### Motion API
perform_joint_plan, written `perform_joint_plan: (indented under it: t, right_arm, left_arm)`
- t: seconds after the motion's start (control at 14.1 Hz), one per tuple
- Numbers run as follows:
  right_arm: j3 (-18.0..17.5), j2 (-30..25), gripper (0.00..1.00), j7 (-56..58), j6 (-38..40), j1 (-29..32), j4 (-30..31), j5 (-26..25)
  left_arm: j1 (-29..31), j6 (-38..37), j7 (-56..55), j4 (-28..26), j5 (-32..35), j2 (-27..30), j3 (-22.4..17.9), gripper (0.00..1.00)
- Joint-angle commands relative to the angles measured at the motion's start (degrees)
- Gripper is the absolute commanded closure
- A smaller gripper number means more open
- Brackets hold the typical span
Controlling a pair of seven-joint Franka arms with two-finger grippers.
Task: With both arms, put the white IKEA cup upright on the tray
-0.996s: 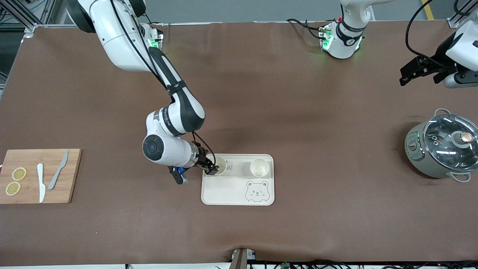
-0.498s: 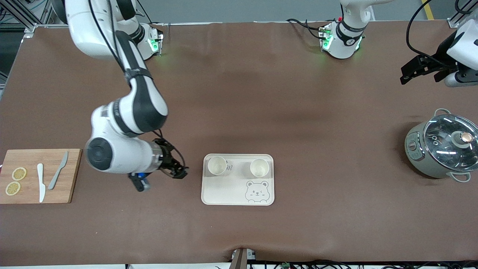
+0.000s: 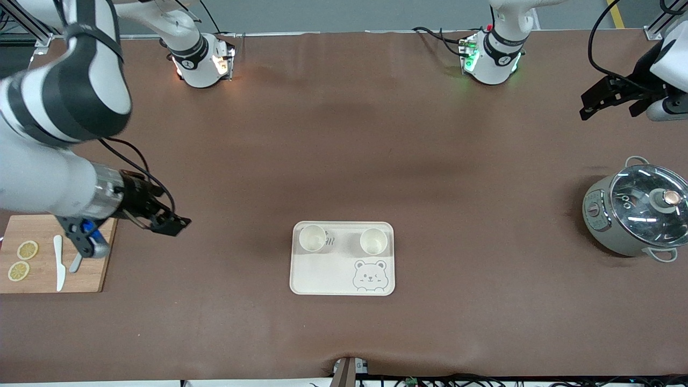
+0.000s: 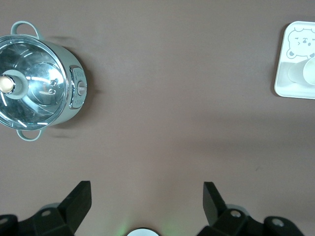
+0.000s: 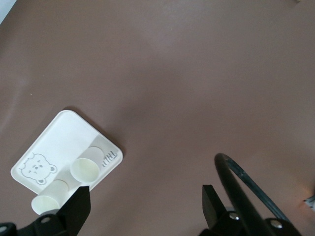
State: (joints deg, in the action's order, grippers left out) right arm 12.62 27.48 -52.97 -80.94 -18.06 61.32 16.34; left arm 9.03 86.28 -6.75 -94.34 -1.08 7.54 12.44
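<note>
The cream tray with a bear drawing lies on the brown table. Two white cups stand upright on it, one toward the right arm's end and one toward the left arm's end. My right gripper is open and empty, raised over bare table between the cutting board and the tray. Its wrist view shows the tray and both cups past its open gripper. My left gripper waits open and empty, high at the left arm's end. Its wrist view catches the tray's edge.
A wooden cutting board with lemon slices and two knives lies at the right arm's end. A grey pot with a glass lid stands at the left arm's end, also in the left wrist view. A black cable loops beside the right gripper.
My right gripper left the cup standing on the tray and drew back and up toward the right arm's end, as far as the cutting board. The left arm barely moved.
</note>
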Motion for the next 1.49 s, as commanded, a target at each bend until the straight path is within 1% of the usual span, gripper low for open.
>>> perform_joint_plan:
  t: [0.0,0.14,0.28,0.43,0.57,0.71,0.85,0.92,1.07,1.14,1.21,1.42]
  right_arm:
    - [-0.75,-9.96,0.00,8.27,-3.08,0.82,13.87,-2.80]
    - [-0.67,-15.15,0.00,18.56,-3.00,3.72,19.60,-4.90]
    - [-0.67,-19.02,0.00,24.90,-2.91,5.22,23.04,-8.15]
    - [-0.67,-20.62,0.00,32.28,-2.56,7.06,23.49,-11.32]
    - [-0.67,-21.41,0.00,41.66,-2.64,12.06,23.32,-11.68]
    - [-0.75,-22.03,0.00,51.68,-3.17,15.06,22.79,-13.69]
    - [-0.75,-22.64,0.00,58.74,-3.44,16.74,22.44,-14.14]
    - [-0.75,-22.56,0.00,59.46,-2.57,16.74,21.39,-14.15]
    - [-0.84,-23.25,0.00,59.38,-0.19,16.57,21.29,-14.15]
    - [-1.36,-24.57,0.00,58.86,-0.62,15.78,22.69,-15.36]
    - [-1.89,-25.27,0.00,58.07,-1.49,13.25,24.09,-18.51]
    - [-1.72,-29.83,0.00,57.80,-4.66,12.61,30.23,-19.07]
  left_arm:
    - [0.28,-1.20,0.60,1.17,-0.23,0.19,0.05,0.00]
    - [0.28,-1.64,0.60,1.26,-0.23,0.19,0.05,0.00]
    - [0.37,-2.34,0.60,1.26,-0.23,0.19,0.05,0.00]
    - [0.37,-2.43,0.60,1.26,-0.23,0.19,0.05,0.00]
    - [0.46,-2.43,0.60,1.26,-0.32,0.19,-0.04,0.00]
    - [0.46,-2.52,0.43,1.26,-0.23,0.19,-0.04,0.00]
    - [0.89,-4.62,0.77,1.35,-0.23,0.19,-0.04,0.00]
    - [2.03,-5.06,0.95,1.35,-0.32,0.19,0.04,0.00]
    - [2.48,-6.99,1.30,1.53,-0.32,0.54,0.05,0.00]
    - [2.57,-7.18,1.30,1.61,-0.32,0.80,0.05,0.00]
    - [2.57,-7.18,1.22,1.79,-0.41,0.81,0.05,0.00]
    - [2.57,-7.18,1.04,3.20,-0.32,0.37,0.05,0.00]
